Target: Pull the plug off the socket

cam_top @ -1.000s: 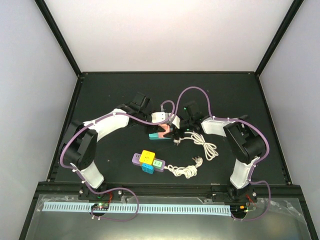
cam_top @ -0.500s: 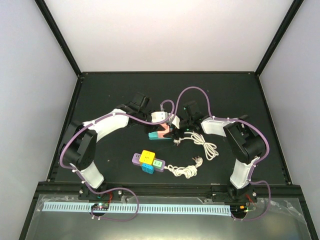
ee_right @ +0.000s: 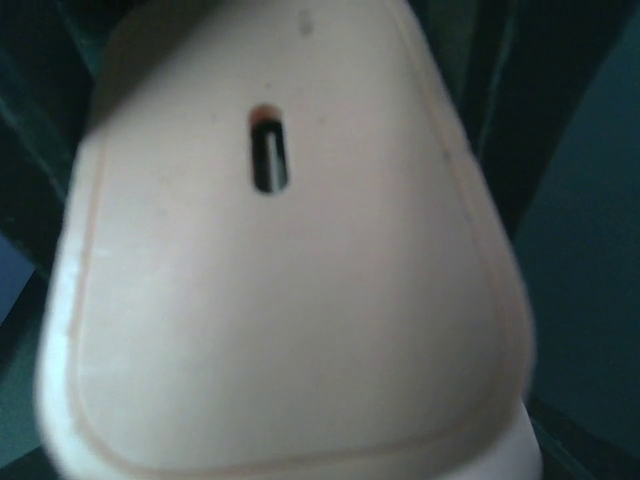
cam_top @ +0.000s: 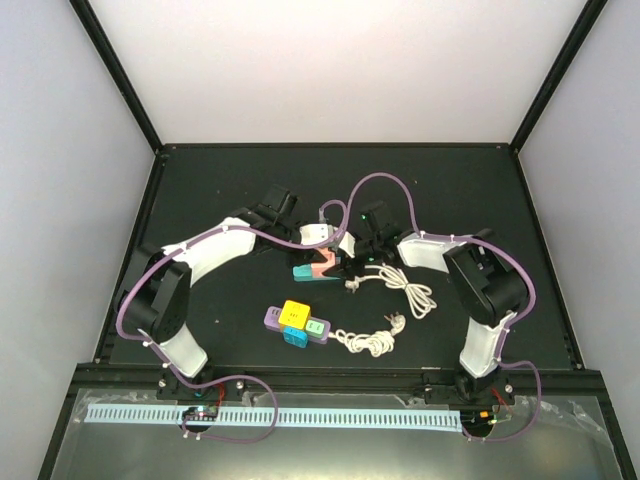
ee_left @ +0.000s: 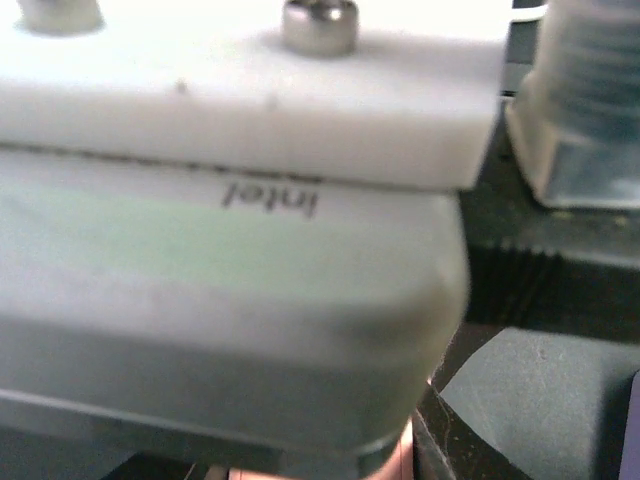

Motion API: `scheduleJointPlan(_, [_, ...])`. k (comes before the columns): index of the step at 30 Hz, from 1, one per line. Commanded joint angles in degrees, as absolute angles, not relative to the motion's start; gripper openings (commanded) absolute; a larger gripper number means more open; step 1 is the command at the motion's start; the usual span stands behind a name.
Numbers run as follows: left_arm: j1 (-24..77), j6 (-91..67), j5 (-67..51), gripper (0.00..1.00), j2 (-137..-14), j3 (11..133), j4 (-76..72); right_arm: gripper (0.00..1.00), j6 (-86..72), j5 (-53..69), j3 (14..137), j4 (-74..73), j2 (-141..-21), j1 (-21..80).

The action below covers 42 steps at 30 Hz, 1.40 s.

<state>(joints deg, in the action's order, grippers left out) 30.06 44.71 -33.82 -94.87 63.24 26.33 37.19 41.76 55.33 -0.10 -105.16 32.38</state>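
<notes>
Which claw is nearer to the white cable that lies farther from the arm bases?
Right. The right claw sits next to the plug end of that cable, beside the pink socket block. The left claw is on the other side of that block, farther from the cable.

Socket point(cam_top: 316, 266) at mid-table point(cam_top: 200, 200). Rear cord point(cam_top: 410, 290) lies just right of it. Socket block point(cam_top: 297, 322) sits in front, nearer arm bases. Front cord point(cam_top: 366, 342) lies right of block, close beside it.

Overhead wide; wrists point-blank near socket point(cam_top: 320, 264)
</notes>
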Motion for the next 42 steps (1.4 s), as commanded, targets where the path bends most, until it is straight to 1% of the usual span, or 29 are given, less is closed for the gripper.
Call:
scheduleJointPlan(1, [30.7, 44.1, -40.6, 0.11, -92.6, 67.7, 28.2, 0.21, 37.4, 36.8, 57.4, -0.7, -107.3, 33.3])
scheduleJointPlan(19, [30.6, 45.9, -42.0, 0.08, -89.6, 65.9, 28.0, 0.13, 37.5, 34.1, 58.8, -2.5, -108.5, 34.5])
scheduleJointPlan(27, [30.7, 47.2, -39.6, 0.08, -87.7, 64.1, 26.2, 0.11, 37.2, 33.8, 59.6, -3.2, -109.0, 34.6])
scheduleJointPlan(32, [30.6, 45.3, -40.4, 0.07, -88.9, 65.2, 28.0, 0.10, 37.1, 33.7, 59.7, -3.3, -109.1, 34.6])
scheduleJointPlan(37, [30.6, 47.0, -39.9, 0.07, -89.5, 64.9, 29.0, 0.10, 37.0, 33.7, 59.7, -3.4, -109.1, 34.7])
scheduleJointPlan(39, [30.6, 47.4, -39.2, 0.06, -89.9, 64.9, 29.2, 0.11, 37.2, 33.7, 59.5, -3.3, -109.0, 34.7])
scheduleJointPlan(40, [30.5, 47.5, -38.9, 0.07, -90.0, 64.9, 29.3, 0.14, 37.2, 33.8, 59.5, -3.3, -109.0, 34.7])
scheduleJointPlan(42, [30.5, 47.4, -39.0, 0.07, -90.1, 64.9, 29.3, 0.26, 37.3, 33.9, 59.1, -2.8, -108.7, 34.7])
